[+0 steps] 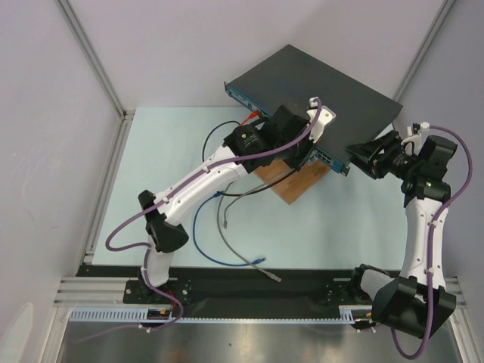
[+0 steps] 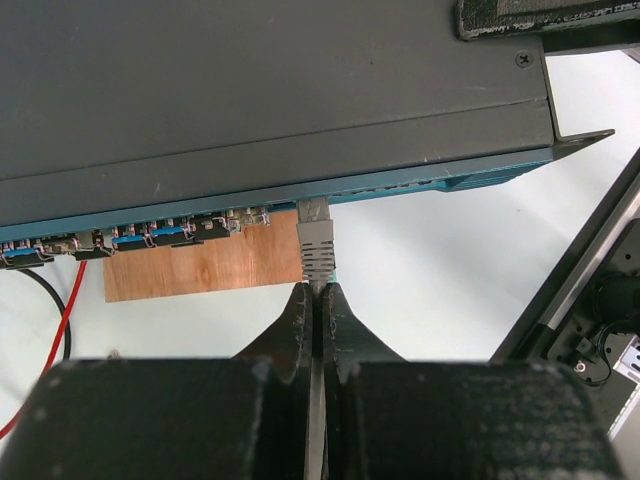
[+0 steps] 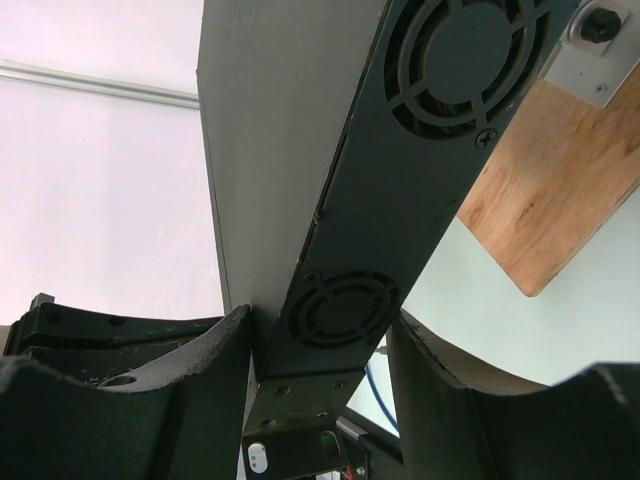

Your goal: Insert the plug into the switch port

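Note:
The switch [image 1: 318, 83] is a flat black box that is held up tilted, well above a wooden board [image 1: 291, 181]. In the left wrist view its blue front strip [image 2: 400, 185] runs across with small sockets. My left gripper [image 2: 320, 295] is shut on a grey cable just behind the grey plug [image 2: 315, 245]. The plug's front end sits at a socket in the strip; how deep it goes is hidden. In the top view the left gripper [image 1: 306, 147] is at the strip. My right gripper [image 3: 320, 325] clamps the switch's fan side [image 3: 345, 310] at its right front corner, also seen in the top view [image 1: 354, 155].
The wooden board also shows under the strip [image 2: 200, 265] and in the right wrist view [image 3: 550, 190]. Loose blue [image 1: 200, 242], grey [image 1: 225, 227] and black cables lie on the mat near the left arm. A red cable [image 1: 248, 119] is plugged in at the strip's left. Enclosure walls stand on both sides.

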Motion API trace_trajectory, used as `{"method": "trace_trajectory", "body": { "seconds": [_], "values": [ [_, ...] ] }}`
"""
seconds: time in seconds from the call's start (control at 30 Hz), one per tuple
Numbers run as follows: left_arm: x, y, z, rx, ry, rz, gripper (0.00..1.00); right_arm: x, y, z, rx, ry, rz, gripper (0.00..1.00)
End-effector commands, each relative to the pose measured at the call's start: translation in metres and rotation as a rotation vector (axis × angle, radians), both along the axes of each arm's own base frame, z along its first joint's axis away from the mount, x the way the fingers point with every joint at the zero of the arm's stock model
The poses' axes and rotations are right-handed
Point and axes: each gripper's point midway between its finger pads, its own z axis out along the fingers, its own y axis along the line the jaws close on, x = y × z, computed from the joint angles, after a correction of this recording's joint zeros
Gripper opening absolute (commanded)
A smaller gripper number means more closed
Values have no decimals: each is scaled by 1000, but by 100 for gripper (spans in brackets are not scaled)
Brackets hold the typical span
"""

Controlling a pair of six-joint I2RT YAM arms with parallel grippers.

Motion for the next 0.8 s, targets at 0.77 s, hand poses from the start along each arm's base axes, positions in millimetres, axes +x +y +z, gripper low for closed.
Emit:
{"method": "trace_trajectory", "body": {
  "seconds": [0.77],
  "values": [
    [33, 32, 75, -248, -244, 108, 36, -7, 6, 12, -7, -73, 157, 0]
  ]
}}
